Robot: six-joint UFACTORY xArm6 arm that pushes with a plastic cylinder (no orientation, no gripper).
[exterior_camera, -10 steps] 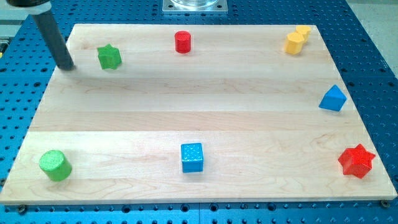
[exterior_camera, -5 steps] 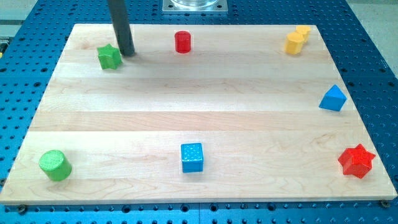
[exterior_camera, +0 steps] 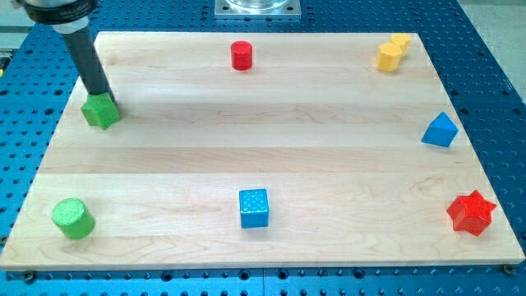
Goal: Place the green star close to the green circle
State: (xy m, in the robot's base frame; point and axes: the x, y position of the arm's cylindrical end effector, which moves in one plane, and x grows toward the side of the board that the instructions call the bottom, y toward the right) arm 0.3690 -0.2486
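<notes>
The green star point(exterior_camera: 101, 113) lies near the board's left edge, in the upper left part of the view. My tip point(exterior_camera: 101, 95) touches the star's top side, with the rod rising up and to the left. The green circle point(exterior_camera: 73, 219), a short cylinder, stands at the board's bottom left corner, well below the star.
A red cylinder point(exterior_camera: 241, 55) stands at the top middle. Yellow blocks point(exterior_camera: 391, 53) sit at the top right. A blue triangle point(exterior_camera: 440, 130) is at the right edge, a red star point(exterior_camera: 470, 213) at the bottom right, a blue cube point(exterior_camera: 253, 207) at the bottom middle.
My tip went from left of the star round to its upper right, then pushed it down and to the left. The star now lies nearer the board's left edge.
</notes>
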